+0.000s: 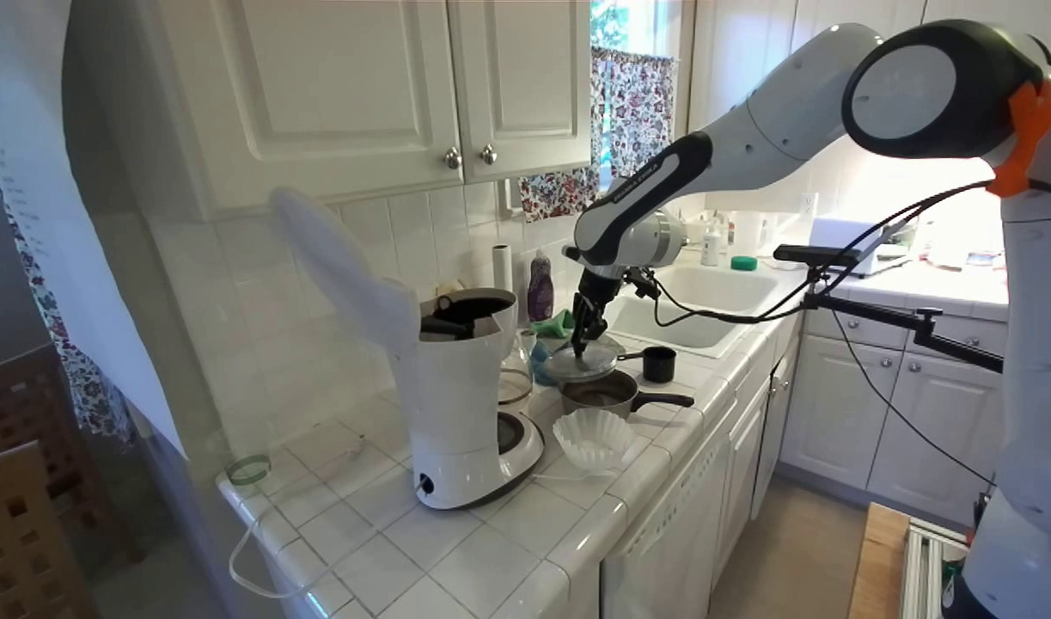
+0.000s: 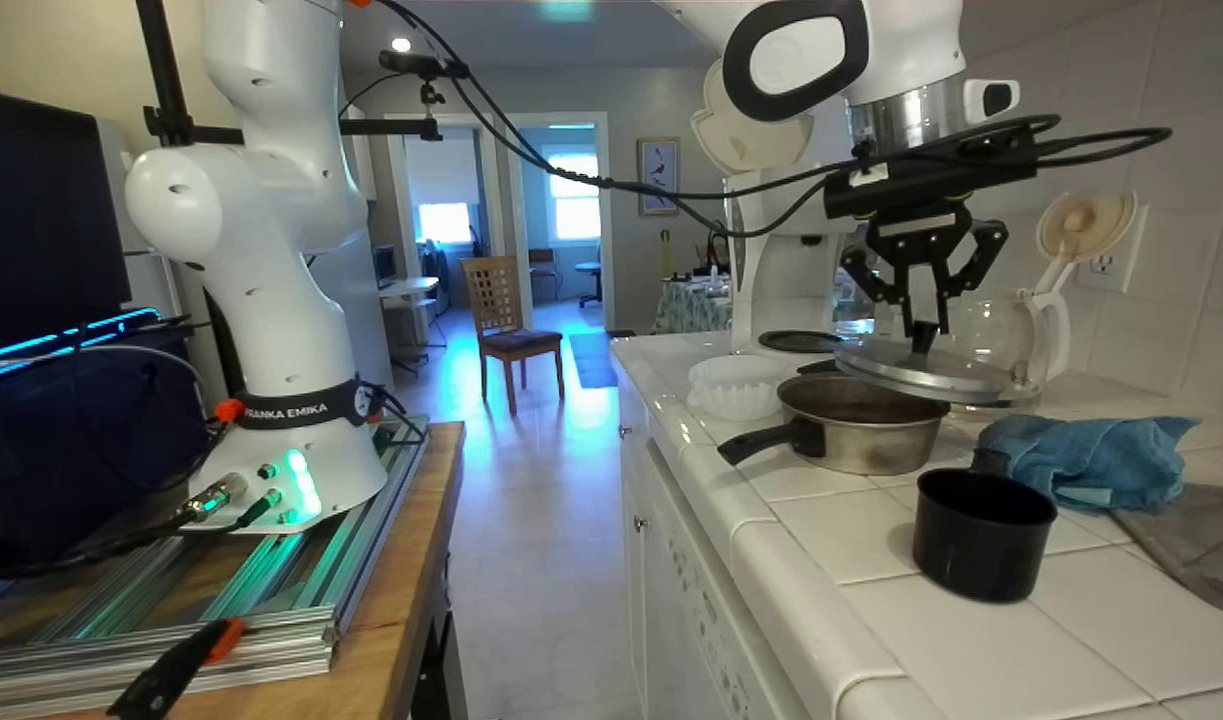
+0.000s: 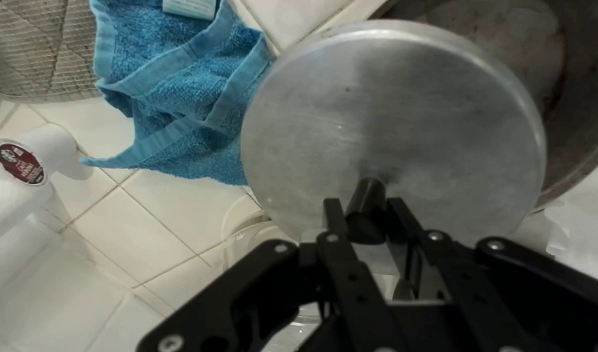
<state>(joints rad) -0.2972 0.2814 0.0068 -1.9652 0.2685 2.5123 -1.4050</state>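
Note:
My gripper (image 1: 579,346) is shut on the black knob (image 3: 365,215) of a round metal lid (image 3: 391,117). The lid also shows in both exterior views (image 1: 581,365) (image 2: 936,376), held in the air and slightly tilted. It hangs above and beside a metal saucepan (image 2: 861,435), overlapping its rim from above in the wrist view. The saucepan (image 1: 602,395) is uncovered, with its dark handle toward the counter's front edge. A glass carafe (image 2: 981,330) stands behind the lid. A blue cloth (image 3: 181,98) lies beside it. A black cup (image 2: 985,540) stands near the saucepan.
A white coffee maker (image 1: 456,421) with its lid raised stands on the tiled counter. White paper filters (image 1: 594,437) sit near the saucepan. A sink (image 1: 705,288), a purple bottle (image 1: 540,288) and a grey mat (image 3: 44,49) are nearby. Cables hang from the arm.

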